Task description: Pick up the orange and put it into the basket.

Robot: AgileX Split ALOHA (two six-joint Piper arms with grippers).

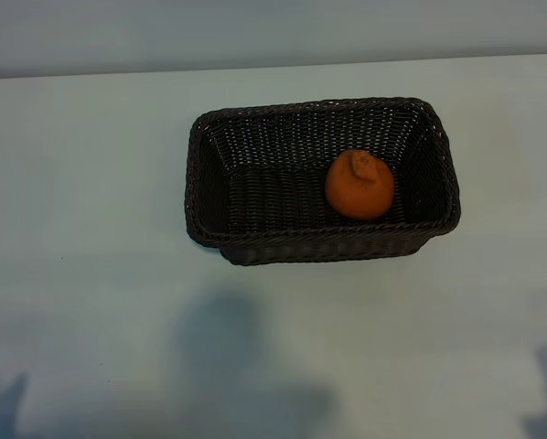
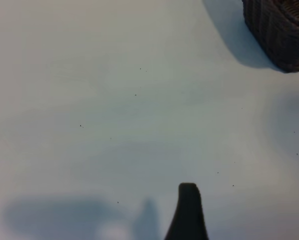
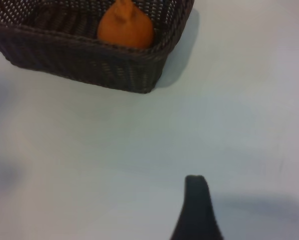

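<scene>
The orange (image 1: 359,185) sits inside the basket (image 1: 209,169), resting on the woven floor toward the three o'clock end, its puckered stem end turned upward and a little toward eleven o'clock. It lies close to the end wall there without filling the corner; the rest of the basket floor toward nine o'clock is bare weave. The basket stands flat on the pale table (image 1: 81,229), its long sides running from nine to three o'clock, its braided rim unbroken all the way round. Neither arm shows from the outside camera; only soft shadows fall on the table toward six o'clock and in the two lower corners. From the right wrist camera, one dark fingertip (image 3: 196,205) of the right gripper hangs above bare table, well apart from the basket's near corner, with the fruit peeking over the rim beyond it; the fingers are spread and pinch nothing. The left gripper is likewise spread wide with nothing between its fingers; one dark fingertip (image 2: 188,210) hangs over bare table, a corner of the basket far off.
</scene>
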